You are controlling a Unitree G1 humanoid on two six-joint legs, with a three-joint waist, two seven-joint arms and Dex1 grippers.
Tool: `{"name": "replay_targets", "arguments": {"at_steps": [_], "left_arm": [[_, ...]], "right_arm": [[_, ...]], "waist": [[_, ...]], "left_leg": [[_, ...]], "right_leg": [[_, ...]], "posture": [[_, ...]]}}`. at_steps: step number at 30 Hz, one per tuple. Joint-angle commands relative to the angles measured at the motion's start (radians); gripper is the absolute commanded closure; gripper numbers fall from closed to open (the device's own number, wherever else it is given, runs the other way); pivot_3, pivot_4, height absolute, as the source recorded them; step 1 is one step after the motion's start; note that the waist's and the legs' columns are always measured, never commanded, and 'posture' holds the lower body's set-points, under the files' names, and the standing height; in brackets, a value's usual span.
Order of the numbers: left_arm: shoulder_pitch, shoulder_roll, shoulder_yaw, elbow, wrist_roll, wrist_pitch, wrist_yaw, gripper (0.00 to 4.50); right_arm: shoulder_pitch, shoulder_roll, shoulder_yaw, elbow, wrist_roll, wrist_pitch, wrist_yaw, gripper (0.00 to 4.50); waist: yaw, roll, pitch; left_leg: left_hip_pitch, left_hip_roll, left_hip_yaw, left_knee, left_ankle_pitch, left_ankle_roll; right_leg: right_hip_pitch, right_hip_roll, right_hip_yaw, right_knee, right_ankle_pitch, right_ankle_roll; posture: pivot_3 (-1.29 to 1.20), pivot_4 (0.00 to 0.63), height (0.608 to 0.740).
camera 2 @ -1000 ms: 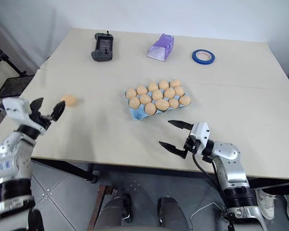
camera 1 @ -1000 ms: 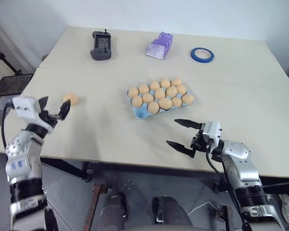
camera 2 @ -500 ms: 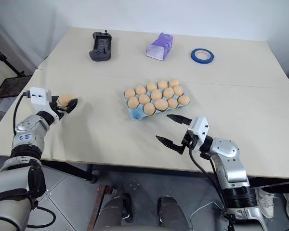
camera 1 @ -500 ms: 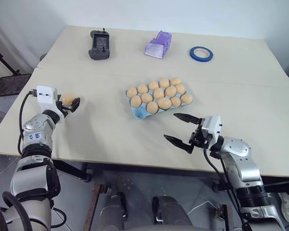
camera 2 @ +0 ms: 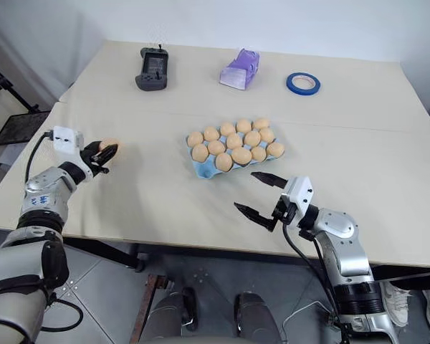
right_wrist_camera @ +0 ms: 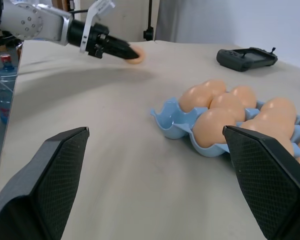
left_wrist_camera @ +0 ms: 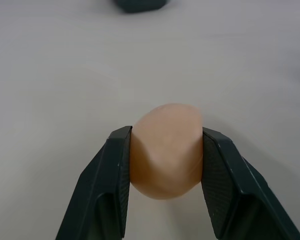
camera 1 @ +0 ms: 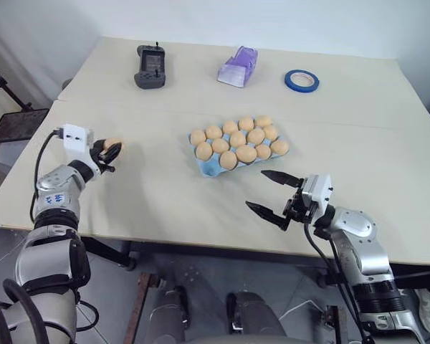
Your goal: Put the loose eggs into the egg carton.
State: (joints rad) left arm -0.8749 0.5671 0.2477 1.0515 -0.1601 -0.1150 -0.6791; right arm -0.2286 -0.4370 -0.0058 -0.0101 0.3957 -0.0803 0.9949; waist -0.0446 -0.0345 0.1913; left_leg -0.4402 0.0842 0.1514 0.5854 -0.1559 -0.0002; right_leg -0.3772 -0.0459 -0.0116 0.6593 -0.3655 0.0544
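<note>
Egg [left_wrist_camera: 166, 150] near the table's [camera 1: 165, 201] left edge sits clamped in the left gripper [camera 1: 111, 153]; egg carton [camera 1: 209, 166] lies mid-table toward the right, nearer the wide-open right gripper [camera 1: 271, 192].

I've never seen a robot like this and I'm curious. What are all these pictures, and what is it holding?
It is a robot with two arms, and each arm ends in a gripper made of two black fingers. Two pictures come from cameras in its head, looking down at a table. The other two come from small cameras on its wrists, looking along the fingers.

On the table sits a blue egg carton nearly full of eggs. At the far edge lie a black controller, a purple pack and a ring of blue tape.

The left gripper pinches one loose egg between its fingers. The right gripper waits open by the carton, holding nothing.
</note>
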Motion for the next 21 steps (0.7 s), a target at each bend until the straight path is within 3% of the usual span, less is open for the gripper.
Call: {"name": "replay_targets", "arguments": {"at_steps": [1,7,21], "left_arm": [[-0.018,-0.056,-0.063,-0.240,-0.073,0.089,-0.185,2.72],[0.023,-0.115,-0.178,-0.451,-0.122,0.271,-0.383,2.72],[-0.023,-0.200,-0.284,-0.328,-0.040,0.202,-0.401,2.72]], "right_arm": [[-0.002,-0.012,-0.020,-0.035,0.010,-0.009,-0.006,0.00],[-0.007,-0.011,-0.017,-0.036,0.006,-0.006,-0.013,0.00],[0.001,-0.008,-0.015,-0.058,0.002,-0.001,-0.046,0.00]], "waist": [[0.010,0.000,0.000],[0.007,0.000,0.000],[0.005,0.000,0.000]], "left_leg": [[0.000,0.000,0.000,0.000,0.000,0.000],[0.001,0.000,0.002,0.000,0.001,0.001],[0.001,0.001,-0.001,0.005,0.001,0.002]], "right_leg": [[0.000,0.000,0.000,0.000,0.000,0.000],[0.000,0.002,0.002,0.001,0.000,0.000],[0.001,0.001,0.002,0.002,0.000,0.000]], "posture": [[0.00,0.150,0.740],[0.00,0.150,0.740],[0.00,0.150,0.740]]}}
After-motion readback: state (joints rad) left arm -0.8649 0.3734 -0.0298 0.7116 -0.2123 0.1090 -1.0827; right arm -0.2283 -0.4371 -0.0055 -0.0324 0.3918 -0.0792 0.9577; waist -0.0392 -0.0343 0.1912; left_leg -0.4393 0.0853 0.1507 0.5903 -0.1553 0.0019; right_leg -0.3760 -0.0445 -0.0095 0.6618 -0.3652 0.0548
